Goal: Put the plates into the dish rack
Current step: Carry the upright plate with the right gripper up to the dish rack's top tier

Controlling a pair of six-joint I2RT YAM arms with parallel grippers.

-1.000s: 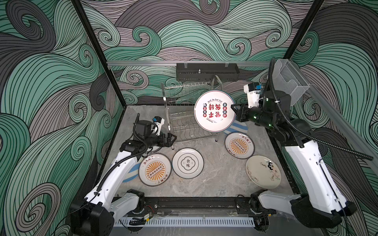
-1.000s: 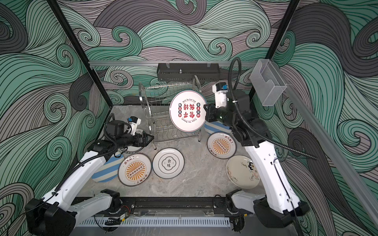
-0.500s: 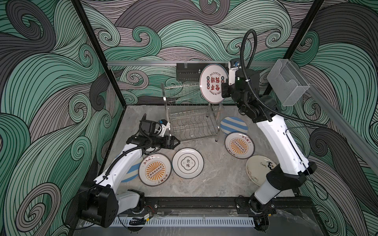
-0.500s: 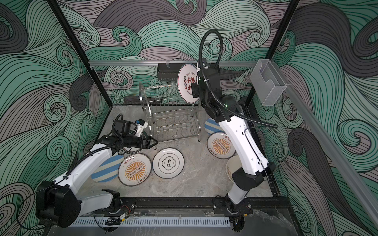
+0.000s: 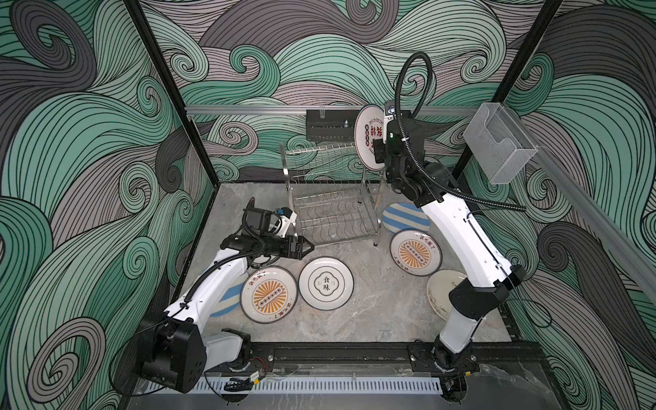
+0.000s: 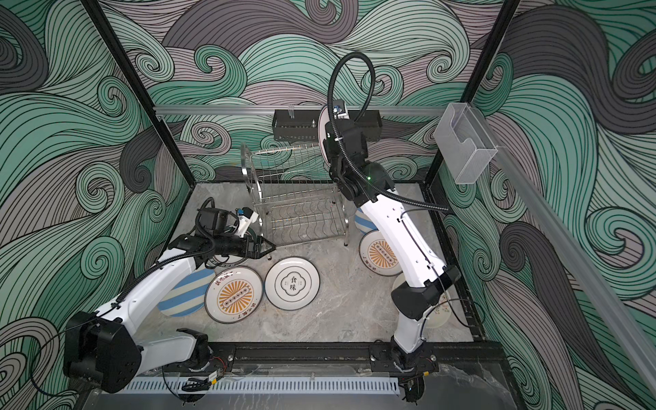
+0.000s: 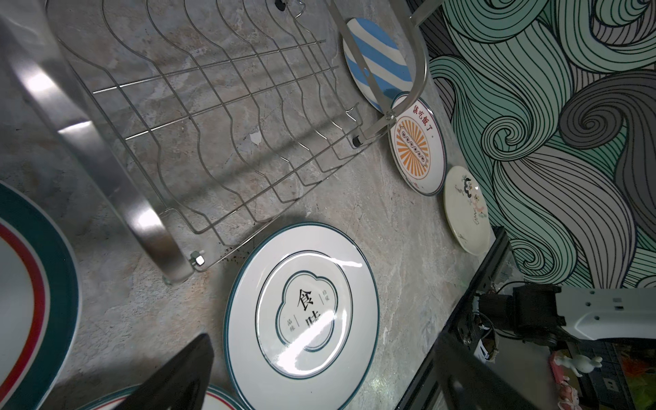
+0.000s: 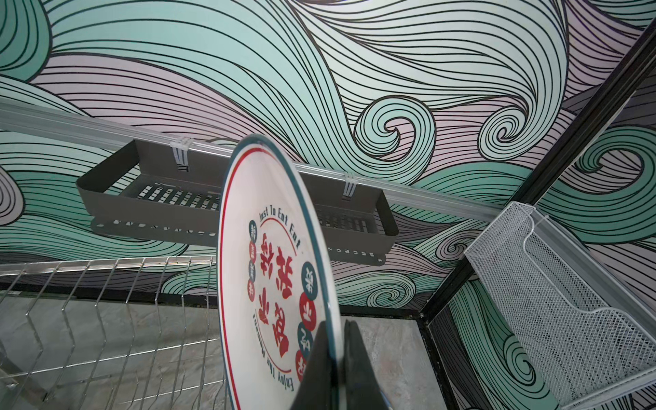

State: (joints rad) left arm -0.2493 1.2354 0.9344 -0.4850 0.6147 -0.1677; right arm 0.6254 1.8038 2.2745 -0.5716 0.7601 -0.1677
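My right gripper (image 8: pixel 337 323) is shut on the rim of a white plate with red characters (image 8: pixel 269 266). It holds the plate upright (image 5: pixel 369 140) above the right end of the dish rack (image 5: pixel 330 198), whose wire slots hold nothing. My left gripper (image 5: pixel 307 246) hangs open and empty low by the rack's front left foot, over a plate with black characters (image 7: pixel 301 312). Flat on the table lie two sunburst plates (image 5: pixel 268 299) (image 5: pixel 415 252), two blue-striped plates (image 5: pixel 404 218) (image 6: pixel 184 294) and a cream plate (image 5: pixel 442 291).
A black perforated tray (image 5: pixel 330 126) hangs on the back rail just behind the held plate. A white wire-mesh box (image 5: pixel 497 142) is fixed to the right rail. Another plate with a red and teal rim (image 7: pixel 21 284) lies under my left wrist.
The right arm has carried the red-character plate up and back from the rack's front to above its right end, turning it edge-on. The left gripper has shifted slightly right along the rack's front.
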